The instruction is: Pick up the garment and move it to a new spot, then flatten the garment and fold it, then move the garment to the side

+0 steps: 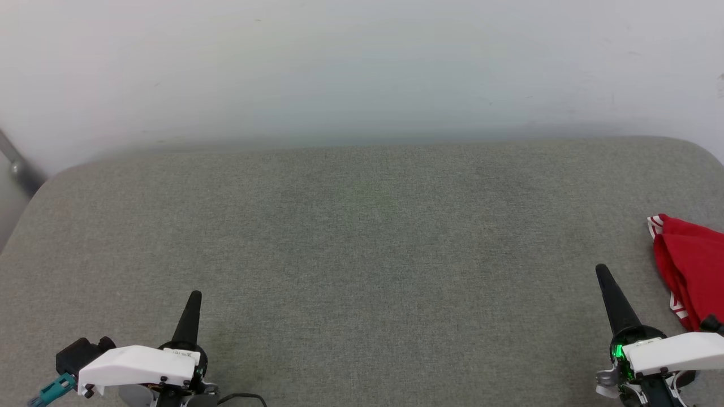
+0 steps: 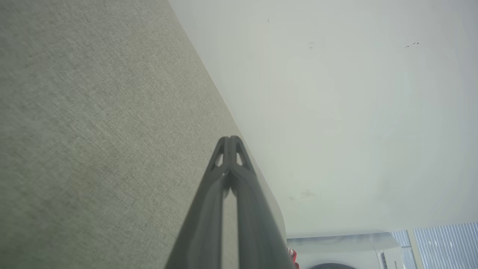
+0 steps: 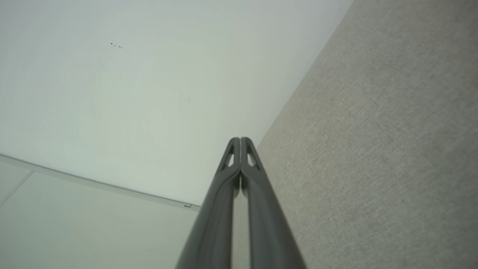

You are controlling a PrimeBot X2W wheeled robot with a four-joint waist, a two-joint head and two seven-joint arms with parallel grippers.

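The garment point(image 1: 691, 265), red with a strip of red-white striped trim, lies bunched at the far right edge of the grey cushioned surface point(image 1: 362, 237), cut off by the frame. A sliver of red garment point(image 2: 293, 256) peeks past the fingers in the left wrist view. My right gripper point(image 1: 601, 271) sits at the lower right, just left of the garment, shut with nothing between its tips point(image 3: 240, 139). My left gripper point(image 1: 195, 295) rests at the lower left, far from the garment, shut and empty, tips pressed together point(image 2: 231, 137).
A pale wall point(image 1: 362, 68) rises behind the cushioned surface. A grey metal bar point(image 1: 17, 164) stands at the far left edge. A white appliance point(image 2: 343, 252) and window blinds point(image 2: 444, 244) lie beyond the surface's end.
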